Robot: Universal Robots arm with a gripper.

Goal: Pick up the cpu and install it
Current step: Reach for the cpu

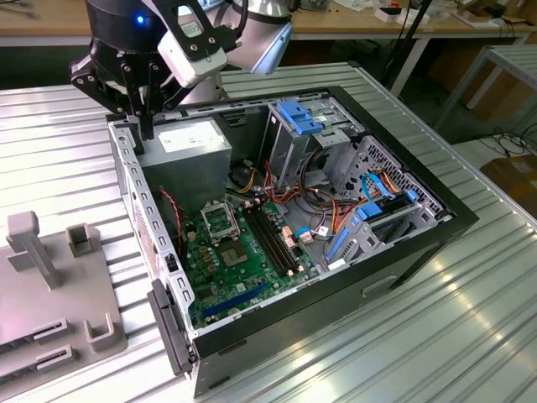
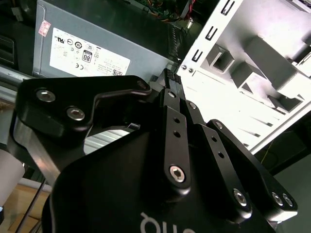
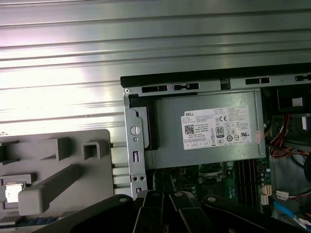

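The cpu [image 3: 11,192] appears as a small pale square lying in a recess of the grey holder block [image 3: 63,165], outside the case. My gripper [image 1: 144,126] hangs over the case's back corner on the exterior view's left, beside the grey power-supply box [image 1: 191,151]. Its black fingers stand together with nothing between them, and the gripper [image 2: 170,80] is empty in the second wrist view too. The metal-framed socket [image 1: 220,220] with its dark centre sits on the green board [image 1: 226,269], below and to the exterior view's right of the gripper. The cpu lies well apart from the gripper [image 3: 164,187].
The open black computer case [image 1: 403,252] lies on a ribbed metal table [image 1: 470,336]. Inside are blue drive brackets [image 1: 298,116], cable bundles [image 1: 323,218] and memory slots [image 1: 273,239]. The grey holder block [image 1: 50,277] with upright posts stands at the exterior view's left.
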